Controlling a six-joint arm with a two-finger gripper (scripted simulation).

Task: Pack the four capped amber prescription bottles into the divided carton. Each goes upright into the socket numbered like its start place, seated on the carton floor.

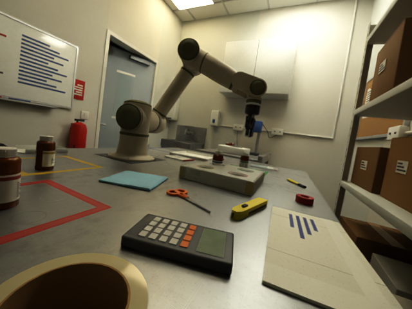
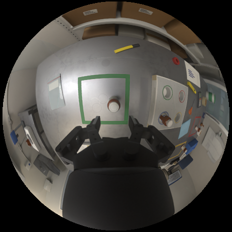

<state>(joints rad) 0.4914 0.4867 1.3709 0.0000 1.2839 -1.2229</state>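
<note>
My gripper (image 1: 249, 133) (image 2: 114, 122) hangs open and empty, high above an amber bottle with a white cap (image 2: 113, 105) (image 1: 244, 160) that stands upright inside the green-taped square (image 2: 103, 98) on the far side of the table. The divided carton (image 1: 222, 176) (image 2: 168, 101) lies beside that square. One capped bottle (image 1: 218, 157) (image 2: 165, 120) sits in its blue-ringed socket; the green, red and yellow-ringed sockets are empty. Two more amber bottles stand at the table's near left: one (image 1: 45, 153) in the yellow-taped square, one (image 1: 9, 178) in the red-taped square.
The shelving unit (image 1: 382, 126) with brown boxes borders the table's right edge. On the table lie a blue cloth (image 1: 133, 180), orange scissors (image 1: 186, 196), a yellow cutter (image 1: 249, 208), a calculator (image 1: 178, 242), a red tape roll (image 1: 304, 199), a flat cardboard sheet (image 1: 316, 259) and a yellow marker (image 1: 296, 183).
</note>
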